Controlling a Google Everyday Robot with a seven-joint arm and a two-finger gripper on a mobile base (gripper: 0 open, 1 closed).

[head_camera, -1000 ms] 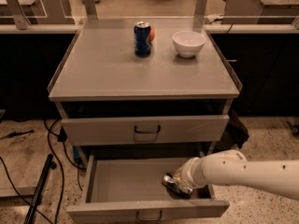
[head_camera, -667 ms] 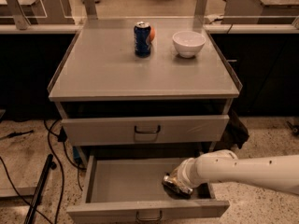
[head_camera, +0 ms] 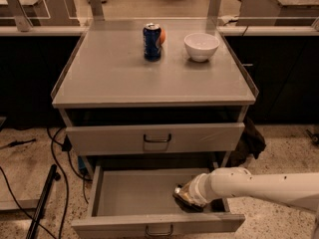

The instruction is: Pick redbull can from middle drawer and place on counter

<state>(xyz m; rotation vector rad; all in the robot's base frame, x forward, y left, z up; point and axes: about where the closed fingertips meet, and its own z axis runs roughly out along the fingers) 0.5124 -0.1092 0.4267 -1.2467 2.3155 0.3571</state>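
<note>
The middle drawer [head_camera: 99, 193] is pulled open at the bottom of the grey cabinet. My white arm reaches in from the right, and my gripper [head_camera: 183, 196] is low inside the drawer at its right front. A small shiny silver patch [head_camera: 178, 192] shows at the gripper's tip. I cannot tell whether it is the redbull can, which is otherwise hidden by the gripper. The counter [head_camera: 124, 78] is the cabinet's flat grey top.
A dark-blue soda can [head_camera: 152, 42] and a white bowl [head_camera: 201, 46] stand at the back of the counter, with an orange object [head_camera: 162, 36] behind the can. The upper drawer [head_camera: 114, 139] is closed. Cables [head_camera: 54, 156] lie on the floor at the left. A dark bag [head_camera: 251, 141] sits at the right.
My arm has shifted slightly left inside the drawer. The gripper has moved lower, still at the drawer's right front.
</note>
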